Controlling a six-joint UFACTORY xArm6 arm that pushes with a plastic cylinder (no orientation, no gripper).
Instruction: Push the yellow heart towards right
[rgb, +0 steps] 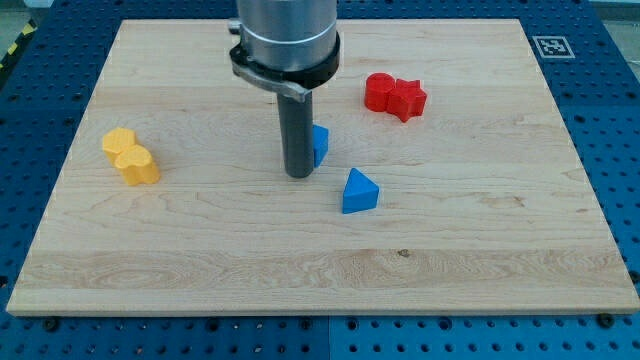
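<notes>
The yellow heart (137, 166) lies at the view's left on the wooden board (200, 250), touching a second yellow block (118, 142) just above and left of it. My tip (298, 174) stands near the board's middle, far to the right of the yellow heart. It is right next to a blue block (319, 143), which the rod partly hides.
A blue triangular block (359, 192) lies to the lower right of my tip. Two red blocks (394, 95) sit together at the view's upper right. A fiducial tag (551, 45) marks the board's top right corner.
</notes>
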